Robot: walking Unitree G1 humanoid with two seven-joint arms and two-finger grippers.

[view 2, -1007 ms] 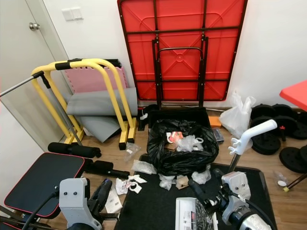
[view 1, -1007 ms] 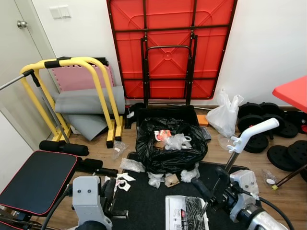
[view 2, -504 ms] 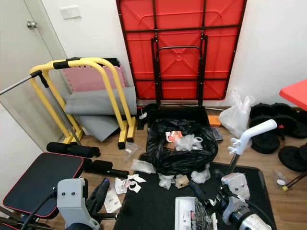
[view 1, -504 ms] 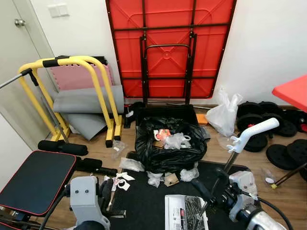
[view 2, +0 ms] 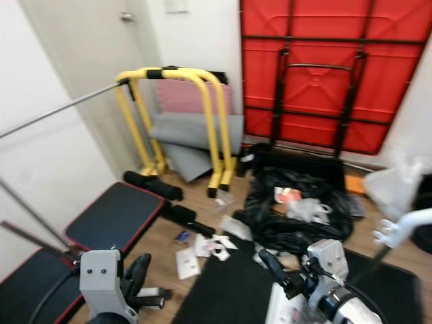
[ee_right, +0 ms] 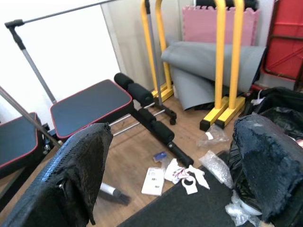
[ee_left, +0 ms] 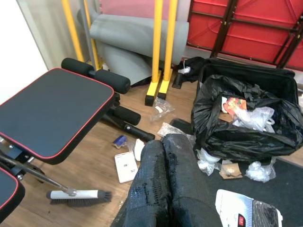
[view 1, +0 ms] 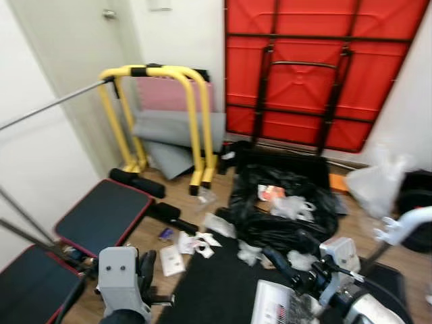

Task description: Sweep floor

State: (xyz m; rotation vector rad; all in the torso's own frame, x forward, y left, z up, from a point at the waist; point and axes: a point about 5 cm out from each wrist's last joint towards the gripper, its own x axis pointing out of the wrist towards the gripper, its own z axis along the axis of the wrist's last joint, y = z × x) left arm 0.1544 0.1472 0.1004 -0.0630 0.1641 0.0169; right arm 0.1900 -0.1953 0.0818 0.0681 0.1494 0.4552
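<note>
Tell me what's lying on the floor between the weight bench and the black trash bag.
Scraps of litter: a white booklet, a small blue item and torn white papers on the wood floor, seen in the left wrist view.

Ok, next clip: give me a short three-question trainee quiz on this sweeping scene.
1. True or false: the fingers of the left end effector are pressed together.
2. Where does the hand brush lie? A) inside a trash bag B) on the wooden floor beside the workout bench C) on top of a red table
3. What colour is the dip bar frame standing in front of the rolled grey mat?

Key: 1 true; 2 B; 3 yellow.
</note>
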